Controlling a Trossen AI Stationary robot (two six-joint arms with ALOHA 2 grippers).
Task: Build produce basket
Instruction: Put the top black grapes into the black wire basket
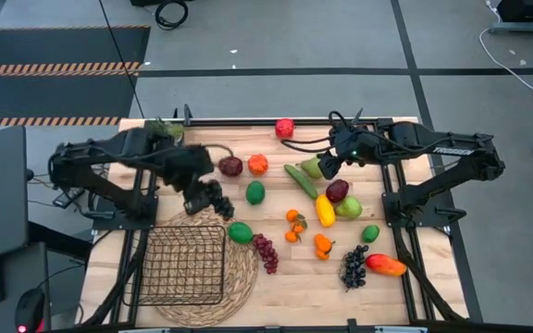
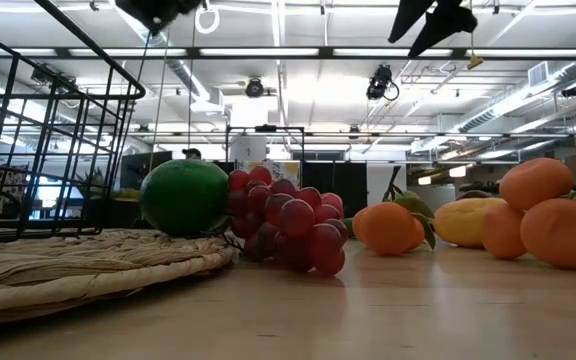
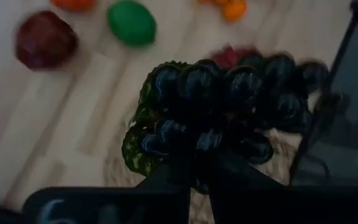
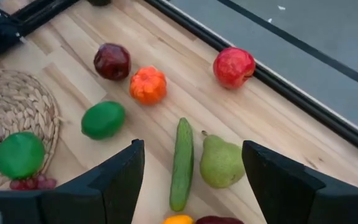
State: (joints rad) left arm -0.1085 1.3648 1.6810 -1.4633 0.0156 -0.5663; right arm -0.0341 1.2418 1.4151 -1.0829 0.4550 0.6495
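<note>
Left pincer (image 1: pixel 213 196) above basket (image 1: pixel 185 265) edge, gripping dark grapes (image 3: pixel 229 99); right pincer (image 4: pixel 191 180) open above cucumber (image 4: pixel 181 163).

We see two matte black jointed arms with black cables looped along them; the right gripper (image 4: pixel 193 180) has broad, flat, dark wedge-shaped fingers.

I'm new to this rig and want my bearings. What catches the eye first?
The left gripper holds a bunch of dark grapes over the far edge of the straw mat, near the empty black wire basket. The right gripper hangs open above the cucumber and pear, amid scattered toy fruit.
</note>
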